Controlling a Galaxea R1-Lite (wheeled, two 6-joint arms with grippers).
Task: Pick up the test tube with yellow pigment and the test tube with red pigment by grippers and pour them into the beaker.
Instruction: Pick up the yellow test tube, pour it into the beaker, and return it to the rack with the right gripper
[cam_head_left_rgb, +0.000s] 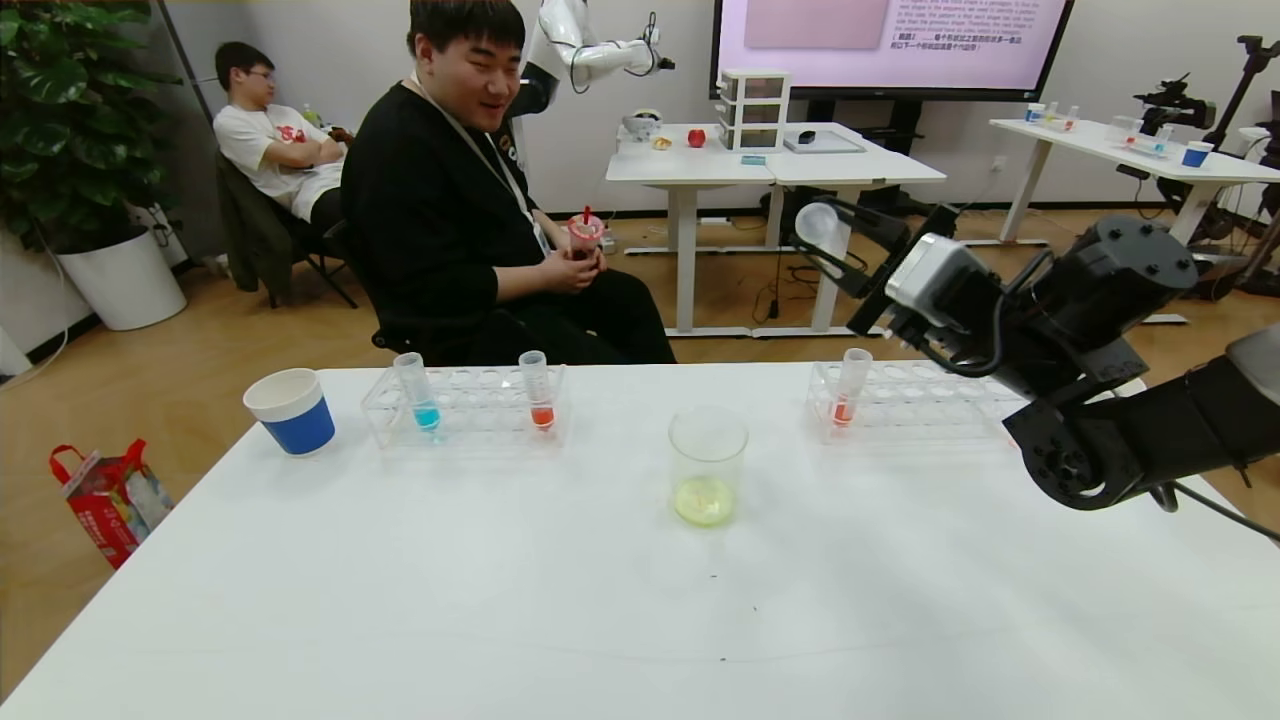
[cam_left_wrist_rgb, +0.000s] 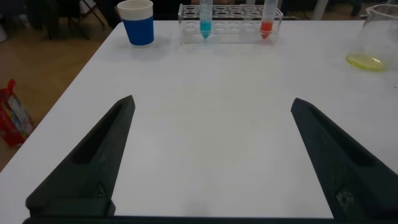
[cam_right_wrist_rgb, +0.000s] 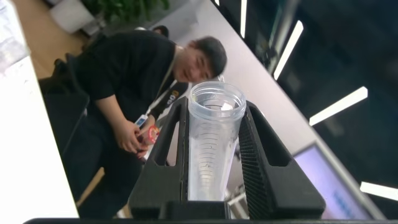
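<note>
My right gripper is shut on a clear plastic test tube, held high above the right rack with its rim turned to the left. In the right wrist view the tube sits between both fingers and shows no liquid. The glass beaker stands mid-table with pale yellow liquid at its bottom. A red-orange tube stands in the right rack, another in the left rack. My left gripper is open and empty, low over the table's near left part.
A blue-liquid tube stands in the left rack. A blue paper cup stands at the far left. A man in black sits just behind the table's far edge. The left wrist view shows the cup, rack tubes and beaker.
</note>
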